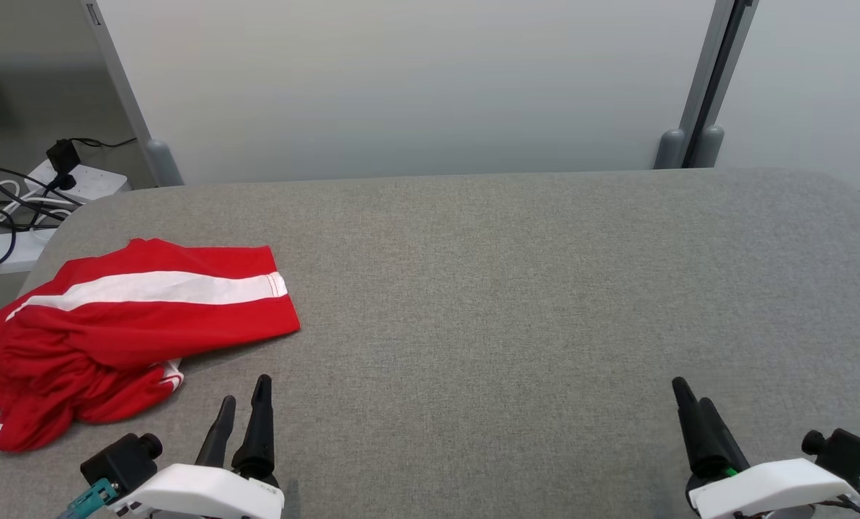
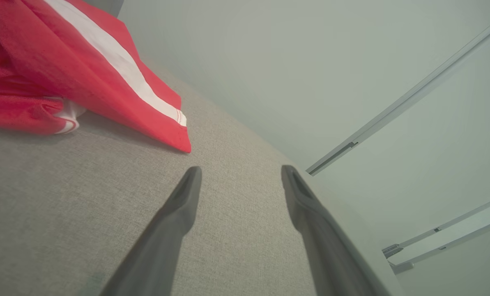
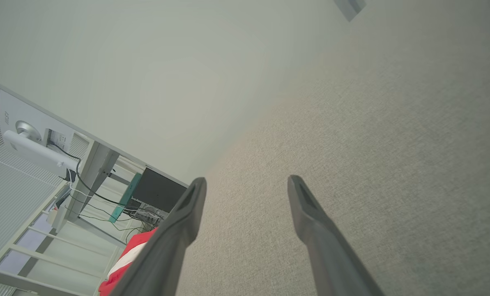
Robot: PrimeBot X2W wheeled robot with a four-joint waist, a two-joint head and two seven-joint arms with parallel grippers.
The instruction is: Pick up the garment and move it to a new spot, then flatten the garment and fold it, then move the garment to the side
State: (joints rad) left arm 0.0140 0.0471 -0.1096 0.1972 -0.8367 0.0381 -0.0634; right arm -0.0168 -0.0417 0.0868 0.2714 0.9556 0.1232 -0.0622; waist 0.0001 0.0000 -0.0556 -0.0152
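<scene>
Left hand [image 1: 245, 389] low at near edge of bench [image 1: 509, 288], fingers spread apart, gripping nothing. Garment [image 1: 127, 317], red with a white stripe, lies crumpled on bench's left end, just beyond and left of that hand, not touching it; nearest fold close to fingertips. Right hand [image 1: 689, 393] at near right, fingers likewise parted and empty, well apart from garment, grey bench surface between them.

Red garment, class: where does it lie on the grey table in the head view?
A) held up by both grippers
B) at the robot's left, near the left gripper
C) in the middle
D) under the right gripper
B: the red garment lies crumpled at the table's left end, just beyond the open left gripper.
</scene>
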